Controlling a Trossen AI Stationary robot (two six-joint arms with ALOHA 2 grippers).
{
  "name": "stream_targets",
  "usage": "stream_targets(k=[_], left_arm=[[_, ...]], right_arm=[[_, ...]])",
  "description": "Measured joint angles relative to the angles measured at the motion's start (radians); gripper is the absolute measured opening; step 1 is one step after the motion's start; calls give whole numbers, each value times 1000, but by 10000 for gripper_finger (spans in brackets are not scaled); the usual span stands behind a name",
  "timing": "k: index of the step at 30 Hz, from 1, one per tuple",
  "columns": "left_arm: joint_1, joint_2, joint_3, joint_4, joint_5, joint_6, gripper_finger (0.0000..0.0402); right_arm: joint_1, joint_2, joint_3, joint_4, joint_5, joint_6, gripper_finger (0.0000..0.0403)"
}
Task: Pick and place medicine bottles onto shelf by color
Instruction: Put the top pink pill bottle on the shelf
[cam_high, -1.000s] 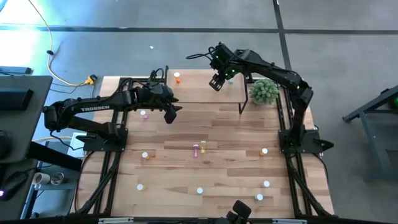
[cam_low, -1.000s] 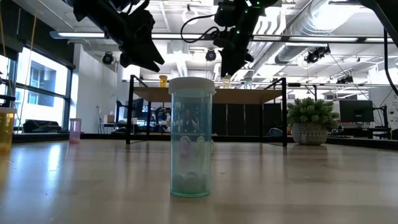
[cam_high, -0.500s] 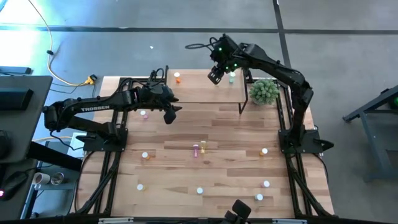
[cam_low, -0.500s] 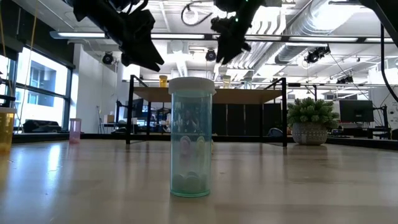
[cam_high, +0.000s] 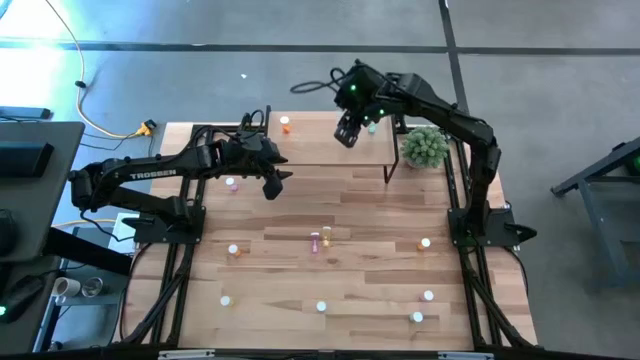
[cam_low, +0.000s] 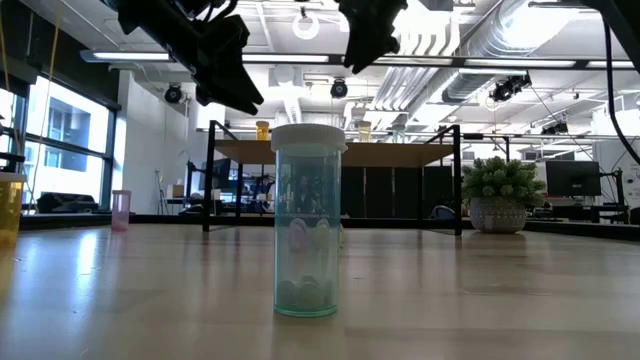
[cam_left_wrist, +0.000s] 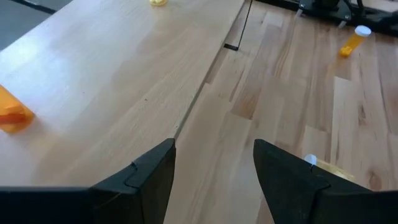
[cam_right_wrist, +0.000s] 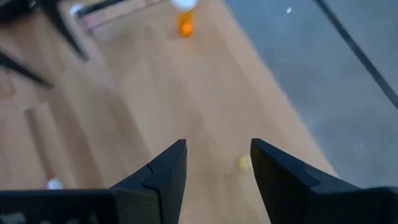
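**Both arms raised at the shelf, nothing in either end effector**

Left arm reaches from the tabletop's (cam_high: 370, 215) left edge toward the middle. Left end effector (cam_high: 276, 183) hangs above the tabletop just in front of the shelf (cam_high: 320, 150); fingers spread with a clear gap, nothing between them. A pink bottle (cam_high: 231, 183) stands beside that arm.

On the shelf: orange bottle (cam_high: 285, 125) upright at the left rear; a pale yellow-green bottle (cam_high: 373, 124) toward the right rear, partly behind the right arm.

Middle of the tabletop: pink bottle (cam_high: 314, 240) and yellow bottle (cam_high: 326, 236) lying side by side. An orange one (cam_high: 234, 251) to their left, another orange (cam_high: 423, 244) to their right. More white-capped bottles scattered along the front strip. Green bottle (cam_low: 308, 232) upright, close to the low camera.

Right end effector (cam_high: 346, 131) is up over the shelf's right half, fingers parted, empty. Potted plant (cam_high: 425, 147) sits off the shelf's right end.
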Motion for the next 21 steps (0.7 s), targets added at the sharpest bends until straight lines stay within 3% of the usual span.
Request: stream_targets(k=[13, 21], left_arm=[[-82, 0, 0, -126, -8, -136, 207], [-253, 0, 0, -190, -11, -264, 207]], right_arm=[[161, 0, -13, -42, 4, 14, 170], [291, 2, -153, -91, 137, 143, 170]])
